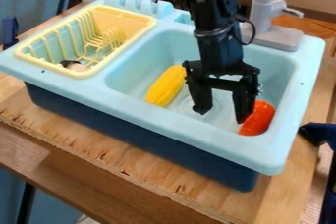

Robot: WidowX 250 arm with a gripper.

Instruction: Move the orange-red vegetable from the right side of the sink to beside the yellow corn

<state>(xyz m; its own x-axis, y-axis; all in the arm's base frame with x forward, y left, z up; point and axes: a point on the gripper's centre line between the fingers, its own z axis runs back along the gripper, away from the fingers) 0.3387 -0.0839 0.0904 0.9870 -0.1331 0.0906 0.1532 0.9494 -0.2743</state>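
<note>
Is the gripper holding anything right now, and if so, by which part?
Nothing. The gripper is open over the sink, with one finger beside the red toy pepper; whether they touch can't be told.

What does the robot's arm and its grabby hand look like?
The arm is black and chunky, with a thin dark cable looping out at one side. Its gripper is black too: a wide crosspiece with two thick, blocky fingers.

Right of the rack (123,17), the basin (147,57) holds corn (166,86) left and pepper (260,119) right, faucet (264,9) behind.
</note>
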